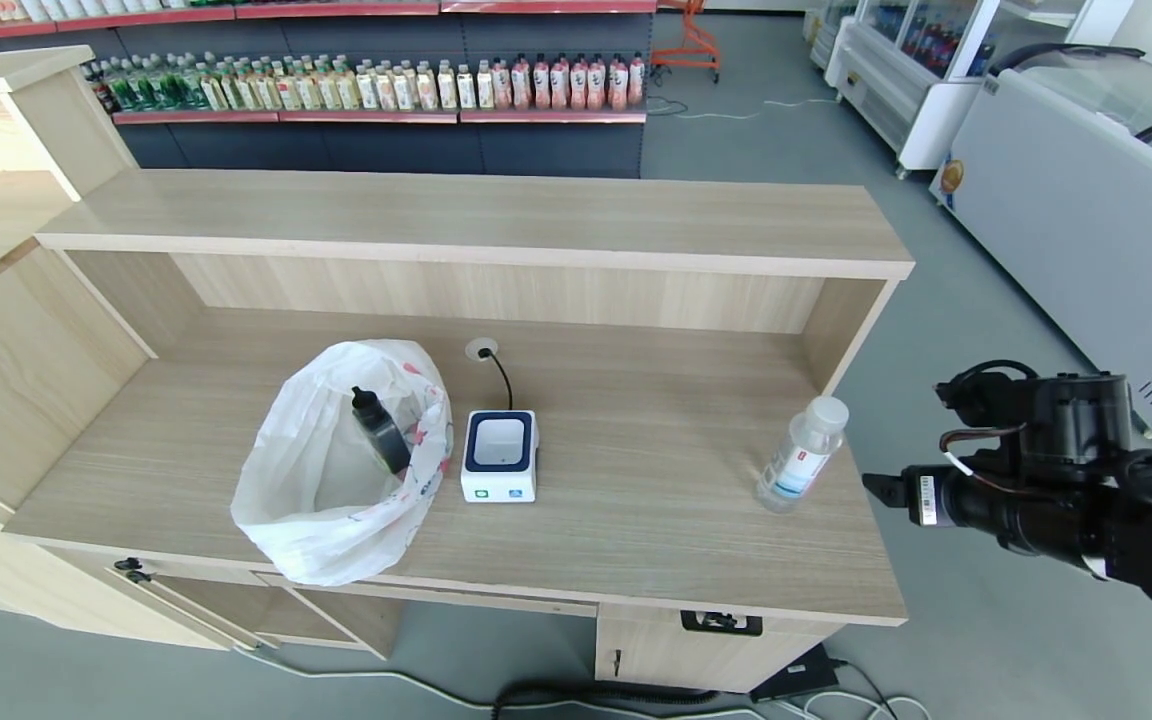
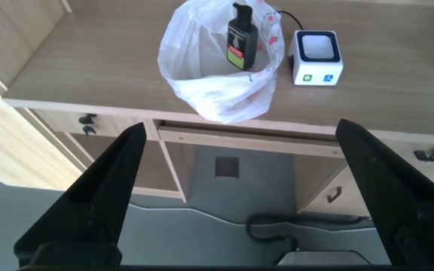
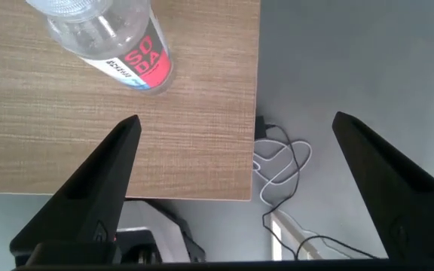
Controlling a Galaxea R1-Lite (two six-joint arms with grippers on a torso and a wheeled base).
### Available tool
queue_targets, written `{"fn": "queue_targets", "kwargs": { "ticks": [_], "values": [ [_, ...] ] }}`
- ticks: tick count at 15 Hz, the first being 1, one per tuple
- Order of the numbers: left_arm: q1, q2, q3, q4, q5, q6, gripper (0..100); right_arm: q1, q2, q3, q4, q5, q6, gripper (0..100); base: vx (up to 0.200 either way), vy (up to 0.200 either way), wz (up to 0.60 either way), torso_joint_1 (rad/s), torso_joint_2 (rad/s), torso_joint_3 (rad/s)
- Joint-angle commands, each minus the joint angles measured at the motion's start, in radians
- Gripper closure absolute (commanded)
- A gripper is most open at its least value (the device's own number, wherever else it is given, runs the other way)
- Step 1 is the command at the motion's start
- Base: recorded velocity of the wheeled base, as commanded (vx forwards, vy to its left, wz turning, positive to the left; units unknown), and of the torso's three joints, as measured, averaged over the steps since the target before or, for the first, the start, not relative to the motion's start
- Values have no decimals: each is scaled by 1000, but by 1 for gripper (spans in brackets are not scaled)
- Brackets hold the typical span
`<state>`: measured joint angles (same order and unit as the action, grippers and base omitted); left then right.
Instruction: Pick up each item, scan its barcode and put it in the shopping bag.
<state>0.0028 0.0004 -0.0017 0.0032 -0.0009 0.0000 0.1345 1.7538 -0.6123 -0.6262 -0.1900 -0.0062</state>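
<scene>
A clear water bottle [image 1: 802, 455] with a red-and-white label stands near the right edge of the wooden counter [image 1: 636, 520]. My right gripper [image 1: 881, 488] hovers open just off that edge, level with the bottle and apart from it; in the right wrist view the bottle [image 3: 111, 38] lies beyond the right gripper [image 3: 237, 124]. The white shopping bag [image 1: 336, 480] sits open at the counter's left with a black bottle [image 1: 379, 430] inside. The white barcode scanner [image 1: 501, 455] is beside it. My left gripper [image 2: 242, 132] is open, raised in front of the counter, facing the bag [image 2: 209, 83] and the scanner [image 2: 316, 56].
A raised shelf [image 1: 476, 215] and side walls enclose the counter's back and sides. The scanner's cable [image 1: 501, 375] runs to a hole behind it. A white chest freezer [image 1: 1086, 210] stands to the right. Cables [image 3: 281, 162] lie on the floor below the right edge.
</scene>
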Motion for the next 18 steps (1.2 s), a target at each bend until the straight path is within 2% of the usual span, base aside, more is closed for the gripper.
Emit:
{"fn": "queue_targets", "kwargs": {
  "ticks": [1,5,9,18],
  "values": [
    [0,0,0,0,-1,0,0,10,50,5,-47,12,-8,0,0,0,0,0,0,0],
    [0,0,0,0,-1,0,0,45,113,23,-182,17,-9,0,0,0,0,0,0,0],
    [0,0,0,0,-1,0,0,50,150,19,-228,66,-11,0,0,0,0,0,0,0],
    [0,0,0,0,-1,0,0,65,283,-26,-403,107,-60,0,0,0,0,0,0,0]
  ]
}}
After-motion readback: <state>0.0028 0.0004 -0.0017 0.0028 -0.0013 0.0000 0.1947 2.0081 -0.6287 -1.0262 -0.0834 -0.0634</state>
